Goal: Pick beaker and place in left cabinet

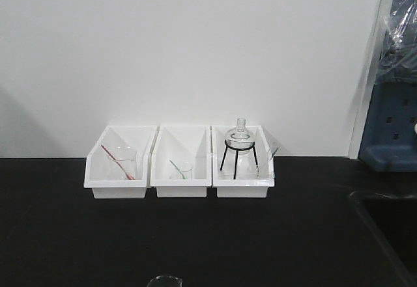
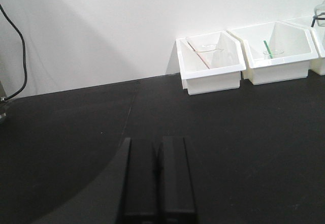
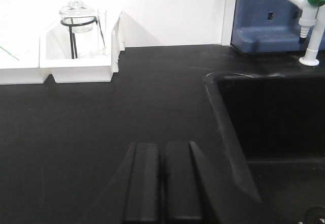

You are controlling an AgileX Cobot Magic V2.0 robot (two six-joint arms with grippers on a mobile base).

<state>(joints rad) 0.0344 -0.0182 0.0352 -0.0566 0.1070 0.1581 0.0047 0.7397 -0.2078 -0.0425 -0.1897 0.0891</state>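
Note:
Only the clear flared rim of the beaker shows, at the bottom edge of the front view, on the black counter well in front of the bins. It appears in neither wrist view. The left cabinet is out of view. My left gripper is shut and empty, low over the counter, with the left bin far ahead to its right. My right gripper is also shut and empty over the counter, just left of the sink. Neither gripper shows in the front view.
Three white bins stand against the wall: a beaker with a red rod, a beaker with a green rod, and a round flask on a black tripod beside a clear tube. A black sink, blue rack and white tap lie right.

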